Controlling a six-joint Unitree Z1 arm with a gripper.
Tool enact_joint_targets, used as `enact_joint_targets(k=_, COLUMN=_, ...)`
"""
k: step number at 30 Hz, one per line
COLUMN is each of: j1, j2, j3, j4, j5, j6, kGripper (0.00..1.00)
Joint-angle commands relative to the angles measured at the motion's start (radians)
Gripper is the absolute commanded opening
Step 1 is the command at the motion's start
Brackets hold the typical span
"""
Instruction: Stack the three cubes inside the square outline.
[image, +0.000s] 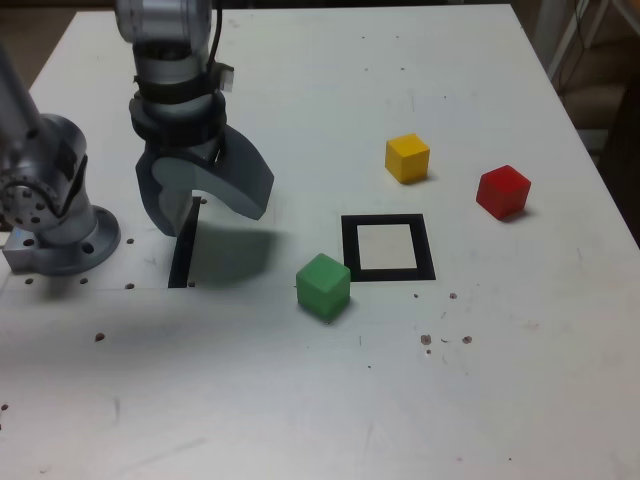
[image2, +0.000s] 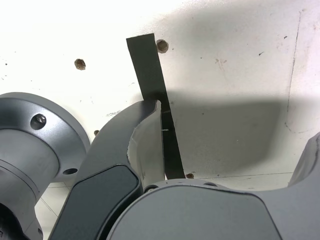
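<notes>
In the exterior view, the gripper (image: 215, 218) hangs with its jaws spread wide above the black strip (image: 184, 243). To its right and lower sits the green cube (image: 323, 287), then the square outline (image: 350, 250), then the yellow cube (image: 407, 158), and farthest right of it the red cube (image: 503, 192).

green cube (image: 323, 287) crowds outline (image: 429, 250)
</notes>
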Motion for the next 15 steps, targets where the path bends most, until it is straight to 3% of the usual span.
enact_joint_targets(k=1, j1=0.001, j2=-0.007, j3=-0.001, j4=-0.003, j5=0.001, j6=0.001, kGripper=0.99)
enact_joint_targets(k=15, j1=0.001, j2=-0.003, j3=-0.009, j4=-0.005, j5=0.002, j6=0.001, kGripper=0.99)
